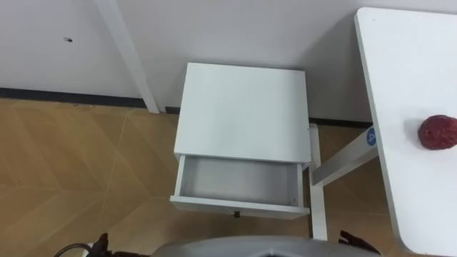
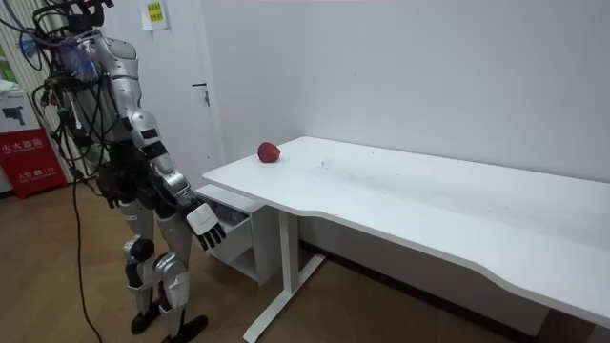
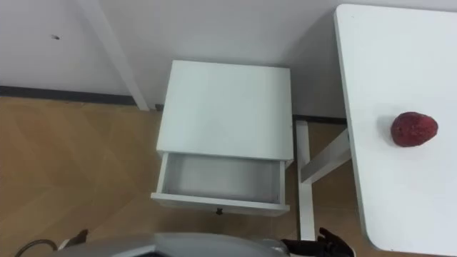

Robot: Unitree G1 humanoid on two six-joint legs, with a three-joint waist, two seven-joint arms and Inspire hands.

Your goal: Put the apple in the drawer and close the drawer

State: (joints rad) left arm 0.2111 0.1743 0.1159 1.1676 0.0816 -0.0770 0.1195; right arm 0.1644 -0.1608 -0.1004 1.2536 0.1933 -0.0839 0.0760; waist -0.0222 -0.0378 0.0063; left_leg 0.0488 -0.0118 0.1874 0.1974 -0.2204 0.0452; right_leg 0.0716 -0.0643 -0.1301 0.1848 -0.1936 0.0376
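Observation:
A dark red apple (image 1: 437, 132) lies on the white table (image 1: 407, 64) at my right, near its end; in the room view the apple (image 2: 269, 152) sits at the table's far corner. Below me stands a small white cabinet (image 1: 243, 111) against the wall, its drawer (image 1: 239, 182) pulled out towards me with nothing inside. My right hand (image 2: 205, 227) hangs low in front of the cabinet with relaxed, straight fingers and holds nothing. A bit of my left hand (image 1: 100, 246) shows at the bottom edge, left of the drawer.
The table's white leg and foot (image 1: 318, 207) stand just right of the drawer. A white slanted post (image 1: 128, 53) runs down the wall left of the cabinet. Wooden floor lies to the left. A red sign (image 2: 29, 157) stands behind me.

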